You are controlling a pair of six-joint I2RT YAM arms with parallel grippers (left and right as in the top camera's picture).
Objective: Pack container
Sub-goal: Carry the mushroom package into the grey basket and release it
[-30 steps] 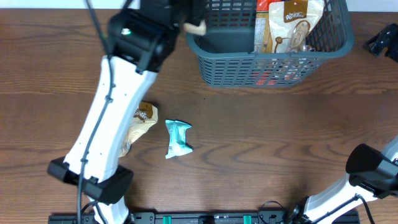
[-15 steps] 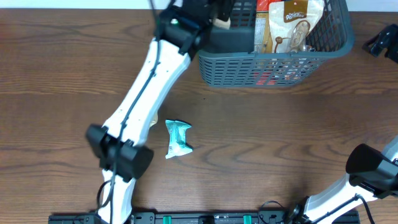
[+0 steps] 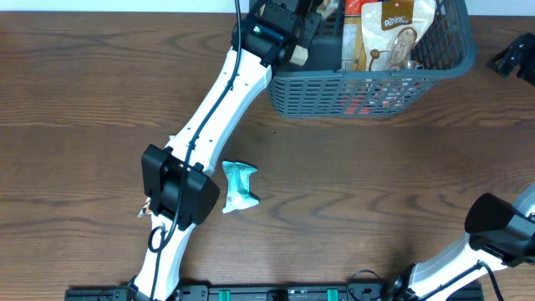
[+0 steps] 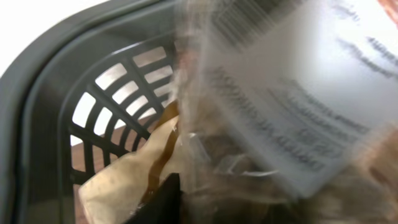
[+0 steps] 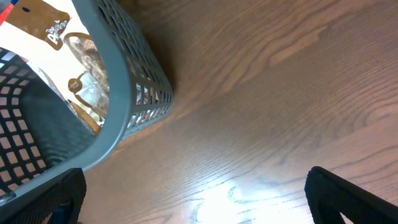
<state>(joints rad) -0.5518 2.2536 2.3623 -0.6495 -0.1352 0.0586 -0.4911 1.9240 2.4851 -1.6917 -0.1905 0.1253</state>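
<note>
Reaching from the near left, the white left arm (image 3: 219,100) hangs the left fingers (image 3: 313,18) over the left end of the large dark grey-blue slatted plastic container (image 3: 368,94), which stands far right on the wooden table (image 3: 376,184). Left wrist: a blurred printed packet (image 4: 298,93) fills the container's corner; whether those fingers are parted or gripping, I cannot tell. Right wrist: the right fingers (image 5: 43,199) gape wide, empty, beside the container.
</note>
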